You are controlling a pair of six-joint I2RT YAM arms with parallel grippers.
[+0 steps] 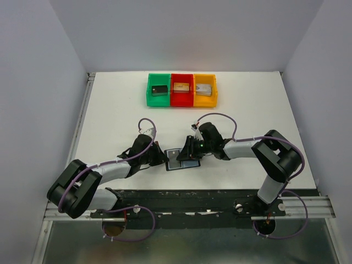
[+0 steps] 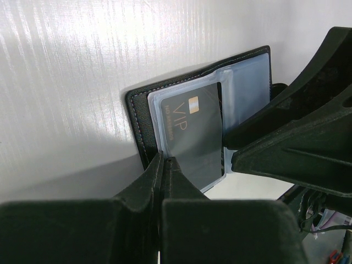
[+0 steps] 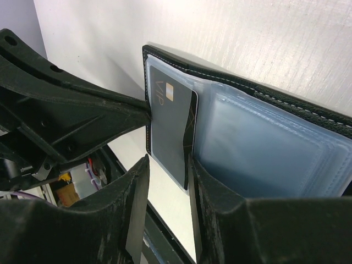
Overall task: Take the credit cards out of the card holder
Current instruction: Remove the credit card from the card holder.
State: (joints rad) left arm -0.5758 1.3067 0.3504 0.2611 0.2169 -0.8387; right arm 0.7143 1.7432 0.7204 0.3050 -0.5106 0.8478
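Open card holder [image 1: 182, 159] flat on white table [image 1: 110, 121], left gripper [image 1: 159, 158] and right gripper [image 1: 190, 151] meeting at it; green bin [image 1: 159, 89], red bin [image 1: 182, 89], yellow bin [image 1: 205, 89] beyond.

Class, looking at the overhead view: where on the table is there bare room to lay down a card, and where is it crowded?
Bare table lies between the bins and the arms, and left and right of the card holder. It is crowded at the holder, where the left hand and right hand meet.

arms: white links w/ black joints | cables: purple, looped along both arms | left pincer [image 2: 164, 165]: matte black plastic fingers | right pincer [image 3: 165, 181]: same, black, scuffed edges | bases: black, on rail
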